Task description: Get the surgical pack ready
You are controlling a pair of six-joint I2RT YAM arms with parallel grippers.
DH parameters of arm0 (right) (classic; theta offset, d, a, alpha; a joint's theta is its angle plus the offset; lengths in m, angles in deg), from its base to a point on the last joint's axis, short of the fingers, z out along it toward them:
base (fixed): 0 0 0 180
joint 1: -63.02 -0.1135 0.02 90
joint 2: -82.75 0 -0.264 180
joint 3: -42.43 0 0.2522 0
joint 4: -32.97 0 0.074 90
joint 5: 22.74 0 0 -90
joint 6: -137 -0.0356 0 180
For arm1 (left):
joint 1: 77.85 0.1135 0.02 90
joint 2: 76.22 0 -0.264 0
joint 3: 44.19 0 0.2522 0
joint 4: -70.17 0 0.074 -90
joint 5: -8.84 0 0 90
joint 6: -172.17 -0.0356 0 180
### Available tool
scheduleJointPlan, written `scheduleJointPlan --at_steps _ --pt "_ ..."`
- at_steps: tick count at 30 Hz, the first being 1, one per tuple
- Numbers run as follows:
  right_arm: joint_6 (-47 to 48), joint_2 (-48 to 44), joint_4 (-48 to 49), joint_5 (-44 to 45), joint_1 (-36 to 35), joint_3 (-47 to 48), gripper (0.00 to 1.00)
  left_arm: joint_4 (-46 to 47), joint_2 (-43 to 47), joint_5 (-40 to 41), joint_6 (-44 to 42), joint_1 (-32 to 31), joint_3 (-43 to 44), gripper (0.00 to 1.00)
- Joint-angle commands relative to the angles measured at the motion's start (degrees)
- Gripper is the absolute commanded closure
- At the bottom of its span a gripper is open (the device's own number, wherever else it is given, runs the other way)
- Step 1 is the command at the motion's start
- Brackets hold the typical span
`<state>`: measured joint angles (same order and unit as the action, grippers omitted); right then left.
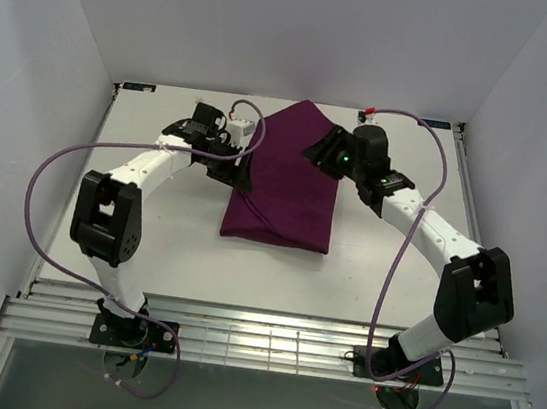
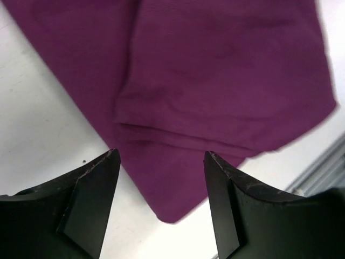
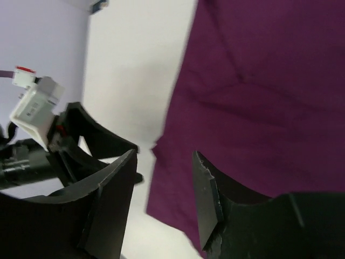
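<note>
The left gripper (image 2: pixel 160 157) hovers at the left edge of the purple cloth (image 1: pixel 287 181), its jaws apart with nothing between them. The cloth lies folded into a long bundle in the middle of the table (image 1: pixel 158 240), toward the far side, with one corner pointing away from the arms. The right gripper (image 3: pixel 164 156) hangs over the cloth's right edge, its jaws also apart and empty. The wrapping looks mostly done, with perhaps a last fold or tuck left. No tray, tools or gauze show, and I cannot tell whether they sit inside the bundle.
</note>
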<state>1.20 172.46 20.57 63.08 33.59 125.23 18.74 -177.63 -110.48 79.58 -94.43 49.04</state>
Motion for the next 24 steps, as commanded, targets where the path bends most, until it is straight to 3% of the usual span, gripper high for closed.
scheduleJointPlan --at_steps 1,5,15,24 --pt "5.62 -2.95 -4.78 1.2 2.96 -2.94 0.48 0.93 -2.38 5.86 2.15 0.4 3.15 0.25" --pt "10.2 -4.37 -12.51 -1.78 6.48 -4.78 0.45 1.89 -3.45 5.59 2.15 1.28 2.28 0.24" --pt "12.31 -8.68 -13.23 -5.48 11.76 -18.31 0.39 3.57 -2.49 3.4 2.15 1.99 -4.13 0.22" --pt "16.79 -3.68 -14.29 -8.99 12.91 -18.41 0.36 5.15 -1.51 2.16 2.15 2.08 -9.58 0.21"
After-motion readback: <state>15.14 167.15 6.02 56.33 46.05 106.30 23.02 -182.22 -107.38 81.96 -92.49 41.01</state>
